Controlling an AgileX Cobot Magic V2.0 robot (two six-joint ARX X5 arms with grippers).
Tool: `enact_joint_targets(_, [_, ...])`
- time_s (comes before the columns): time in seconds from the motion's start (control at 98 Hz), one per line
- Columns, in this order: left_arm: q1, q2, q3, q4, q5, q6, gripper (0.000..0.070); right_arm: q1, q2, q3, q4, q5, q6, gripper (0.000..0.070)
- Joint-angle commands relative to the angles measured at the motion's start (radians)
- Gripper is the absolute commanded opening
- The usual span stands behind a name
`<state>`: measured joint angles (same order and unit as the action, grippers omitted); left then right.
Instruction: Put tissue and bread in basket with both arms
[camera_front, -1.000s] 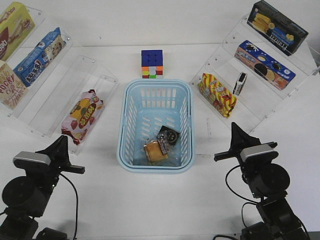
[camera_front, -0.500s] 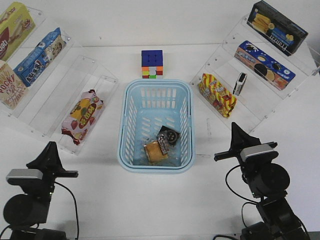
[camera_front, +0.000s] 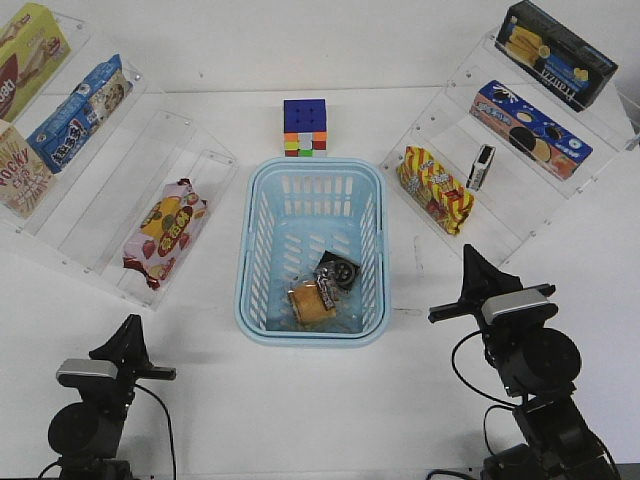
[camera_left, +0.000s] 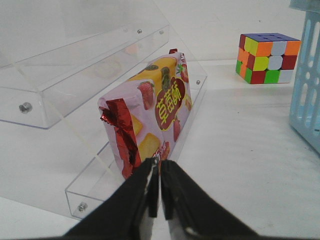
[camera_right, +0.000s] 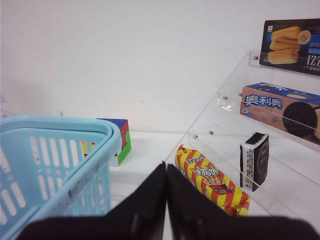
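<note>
The left gripper (camera_front: 128, 335) has drawn back, both closed empty, bread (camera_front: 311, 303) in the basket (camera_front: 250, 255), well apart.

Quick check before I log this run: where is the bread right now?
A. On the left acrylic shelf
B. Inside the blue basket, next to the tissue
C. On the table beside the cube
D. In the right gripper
B. The front view shows the bread lying on the floor of the basket, up against the tissue, while the left gripper and right gripper are both closed and hold nothing.

Basket (camera_front: 311, 195) top open; shelves (camera_front: 160, 160) flank sides.
</note>
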<state>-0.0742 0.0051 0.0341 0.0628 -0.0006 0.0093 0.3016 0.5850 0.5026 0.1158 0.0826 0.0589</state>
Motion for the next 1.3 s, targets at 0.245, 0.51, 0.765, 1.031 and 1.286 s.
enact_joint_targets(0.245, [0.000,-0.002,-0.020,0.014,0.001,-0.002,0.0001,0.006,0.005,0.009,0.010,0.002,-0.003,0.0000])
enact_joint_targets(0.51, [0.000,-0.002,-0.020,0.014,0.001,-0.002,0.0001,0.006,0.005,0.009,0.010,0.002,-0.003,0.0000])
enact_joint_targets(0.765, [0.000,-0.002,-0.020,0.014,0.001,-0.002,0.0001,-0.002,-0.009,-0.016,0.010,0.025,-0.075,0.0000])
enact_joint_targets(1.031, [0.000,-0.002,-0.020,0.014,0.001,-0.002,0.0001,-0.111,-0.274,-0.278,-0.003,-0.031,-0.212,0.0000])
enact_joint_targets(1.286, [0.000,-0.002,-0.020,0.014,0.000,-0.002,0.0001,-0.227,-0.526,-0.492,-0.135,-0.029,-0.200,0.0000])
